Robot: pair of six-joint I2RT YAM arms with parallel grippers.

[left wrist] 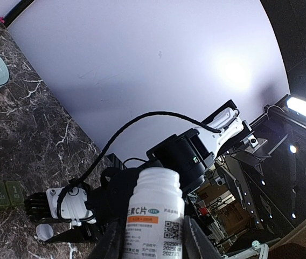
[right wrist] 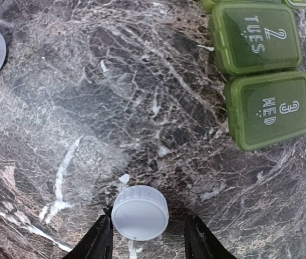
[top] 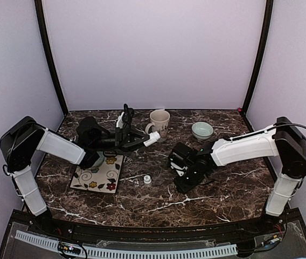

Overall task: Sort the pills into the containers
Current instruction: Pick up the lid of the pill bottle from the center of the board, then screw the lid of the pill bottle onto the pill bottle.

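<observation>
On the green pill box (right wrist: 221, 33), "2 TUES" is moulded in raised characters on one lid (right wrist: 258, 36) and "3 WED" on the neighbouring lid (right wrist: 269, 110), each with a few small raised dots beside the letters. On the label of the white bottle (left wrist: 154, 210), the characters "素C片" are printed above an orange band. A QR code (left wrist: 172, 229) is printed beside lines of digits beginning "202", the remainder being too small to be read.
</observation>
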